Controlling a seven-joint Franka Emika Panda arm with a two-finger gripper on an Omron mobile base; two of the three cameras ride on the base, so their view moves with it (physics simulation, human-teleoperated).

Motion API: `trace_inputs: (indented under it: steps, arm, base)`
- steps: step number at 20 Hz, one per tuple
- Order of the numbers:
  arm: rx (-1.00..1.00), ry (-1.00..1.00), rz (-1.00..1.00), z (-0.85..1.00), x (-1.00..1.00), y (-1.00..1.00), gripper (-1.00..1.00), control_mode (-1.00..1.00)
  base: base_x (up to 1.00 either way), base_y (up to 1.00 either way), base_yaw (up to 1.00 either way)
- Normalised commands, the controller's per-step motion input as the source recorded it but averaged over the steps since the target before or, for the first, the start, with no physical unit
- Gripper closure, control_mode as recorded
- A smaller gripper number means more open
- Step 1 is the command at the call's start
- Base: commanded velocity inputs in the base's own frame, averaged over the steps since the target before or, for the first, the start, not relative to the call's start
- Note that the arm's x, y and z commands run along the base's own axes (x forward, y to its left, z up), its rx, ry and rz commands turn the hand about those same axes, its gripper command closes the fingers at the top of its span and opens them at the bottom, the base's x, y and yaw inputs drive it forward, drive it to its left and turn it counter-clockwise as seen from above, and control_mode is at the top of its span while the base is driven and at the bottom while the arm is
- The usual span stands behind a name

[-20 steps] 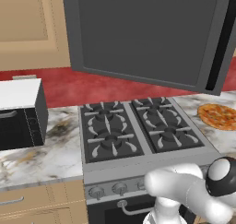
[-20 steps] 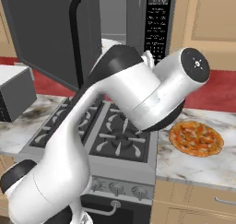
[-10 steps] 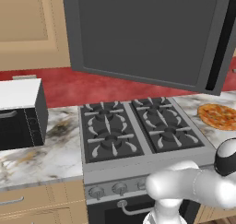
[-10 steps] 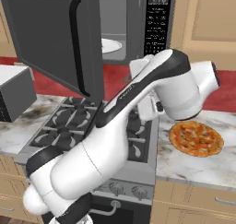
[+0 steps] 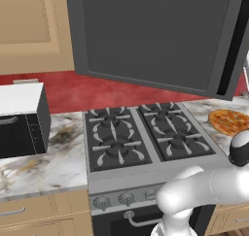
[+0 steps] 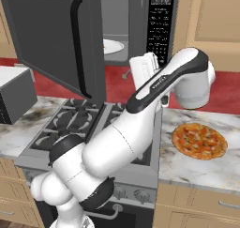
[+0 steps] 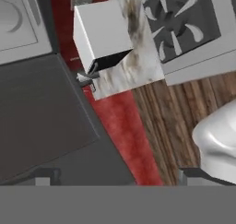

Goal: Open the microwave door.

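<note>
We are seeing the microwave door [image 6: 56,39] standing wide open; the right base view is exposing the cavity. Gripper [image 7: 115,177] spread apart, gripping nothing.

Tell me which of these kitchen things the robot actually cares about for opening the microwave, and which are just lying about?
Part of the job:
- microwave door, already swung wide open
- its black bar handle
- the microwave itself, a white plate inside

Just lying about:
- pizza on the marble counter
- stove
- small black-and-white box oven
</note>
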Motion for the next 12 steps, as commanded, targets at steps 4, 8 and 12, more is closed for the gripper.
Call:
trace_inputs:
  steps: [4,8,12]
  arm:
    - [0.04,0.0,0.12,0.05,0.0,0.39,-1.0,-1.0]
    - [0.0,0.0,0.05,0.18,0.0,0.34,-1.0,-1.0]
    - [0.0,0.0,0.04,0.13,-0.03,0.24,-1.0,-1.0]
  base:
    - [0.0,0.0,0.0]
    - [0.0,0.0,0.0]
    - [0.0,0.0,0.0]
